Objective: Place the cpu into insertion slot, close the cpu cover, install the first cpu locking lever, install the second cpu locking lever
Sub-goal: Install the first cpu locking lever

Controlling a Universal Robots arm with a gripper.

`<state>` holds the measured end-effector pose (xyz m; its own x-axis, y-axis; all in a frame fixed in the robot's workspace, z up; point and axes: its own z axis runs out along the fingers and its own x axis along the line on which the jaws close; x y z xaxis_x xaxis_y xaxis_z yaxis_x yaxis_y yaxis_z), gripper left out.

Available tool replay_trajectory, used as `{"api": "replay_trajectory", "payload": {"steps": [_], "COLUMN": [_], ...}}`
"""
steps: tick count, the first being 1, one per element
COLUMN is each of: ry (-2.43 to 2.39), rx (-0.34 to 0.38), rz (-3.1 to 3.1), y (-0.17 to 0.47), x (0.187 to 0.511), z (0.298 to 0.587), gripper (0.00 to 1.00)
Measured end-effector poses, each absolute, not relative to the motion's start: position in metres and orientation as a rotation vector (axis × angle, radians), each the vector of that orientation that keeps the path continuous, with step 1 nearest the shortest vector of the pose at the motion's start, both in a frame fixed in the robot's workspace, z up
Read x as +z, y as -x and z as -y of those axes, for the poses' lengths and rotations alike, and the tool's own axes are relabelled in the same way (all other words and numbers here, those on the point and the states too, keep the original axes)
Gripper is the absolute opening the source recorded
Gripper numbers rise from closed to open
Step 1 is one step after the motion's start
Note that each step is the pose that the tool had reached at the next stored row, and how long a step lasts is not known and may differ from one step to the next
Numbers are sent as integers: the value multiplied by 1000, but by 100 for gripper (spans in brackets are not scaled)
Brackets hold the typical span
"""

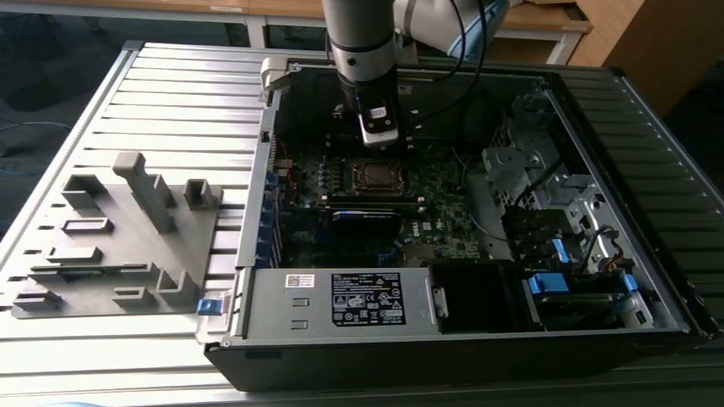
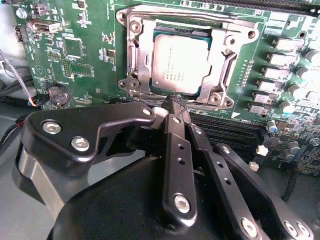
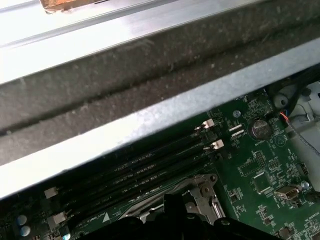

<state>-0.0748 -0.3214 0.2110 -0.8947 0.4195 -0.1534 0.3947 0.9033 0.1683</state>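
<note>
Cpu point(image 2: 179, 64): we see it seated in the socket.
Cover point(image 2: 220, 55): closed around it.
Gripper point(image 2: 176, 103): jaws together, just beside the cover.

A grey cylindrical arm point(image 1: 359, 38) with a black cable alongside ends in a gripper point(image 2: 172, 107) of glossy black linkage bars studded with silver screws.

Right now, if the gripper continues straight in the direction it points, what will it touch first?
Most likely the socket area. In the second wrist view the gripper points at the near edge of the cpu cover, which lies closed over the cpu. The cover's edge looks first in line, though depth is unclear.
</note>
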Motion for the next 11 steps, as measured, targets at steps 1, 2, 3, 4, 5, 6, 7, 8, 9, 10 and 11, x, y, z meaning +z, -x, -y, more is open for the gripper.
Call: {"api": "replay_trajectory", "payload": {"steps": [1, 2, 3, 4, 5, 6, 7, 8, 9, 10, 11], "ry": [-622, -622, -614, -597, -578, -552, -528, -505, -486, -470, -456], "rx": [197, 197, 198, 199, 202, 204, 207, 209, 208, 200, 183], "rz": [-2882, -2882, -2884, -2888, -2893, -2899, -2904, -2909, -2913, -2916, -2919], "y": [75, 75, 75, 75, 75, 75, 75, 75, 75, 75, 75], "x": [211, 211, 211, 211, 211, 211, 211, 211, 211, 211, 211], "z": [321, 321, 321, 321, 321, 321, 321, 321, 321, 321, 321], "gripper": [11, 11, 11, 11, 11, 11, 11, 11, 11, 11, 11]}}
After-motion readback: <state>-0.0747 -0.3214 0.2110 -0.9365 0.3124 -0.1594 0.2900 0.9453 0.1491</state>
